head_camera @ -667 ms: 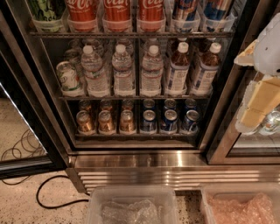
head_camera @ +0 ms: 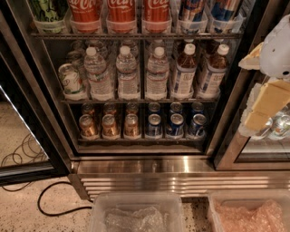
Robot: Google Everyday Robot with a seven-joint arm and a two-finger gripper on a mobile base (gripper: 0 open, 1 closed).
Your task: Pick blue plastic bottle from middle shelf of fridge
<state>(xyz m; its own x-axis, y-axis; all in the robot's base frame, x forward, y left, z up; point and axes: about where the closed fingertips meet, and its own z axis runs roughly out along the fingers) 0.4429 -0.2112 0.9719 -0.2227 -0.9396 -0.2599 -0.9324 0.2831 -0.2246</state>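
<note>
While nothing has been lifted yet, my hand (head_camera: pixel 252 90) hangs at the right edge of the view, in front of the fridge (head_camera: pixel 136 165) frame and roughly level with the middle shelf (head_camera: pixel 140 100). Its two cream fingers (head_camera: pixel 265 106) stand spread apart with nothing between them, so I count it as released and empty. The blue plastic bottle (head_camera: pixel 212 72) I would go for stands upright at the right end of that shelf, white cap up, brown drink showing above a blue-and-white label. A twin bottle (head_camera: pixel 185 72) is just beside it on the left. Further left along the shelf's front edge come three clear water bottles (head_camera: pixel 128 72), and a green-and-white can (head_camera: pixel 71 81) sits at the left end. Red cola cans (head_camera: pixel 121 13), a green can and blue cans fill the rack above, and gold cans (head_camera: pixel 108 127) and blue cans (head_camera: pixel 174 126) fill the rack below. The glass door (head_camera: pixel 27 173) looks swung open at the left, so the way in seems free. By my reckoning the approach is only begun: the hand is near the fridge but apart from every bottle, not yet past the frame. Left to do are the reach across to the right end of the shelf, closing around the bottle's body without knocking its twin, and drawing it out.
</note>
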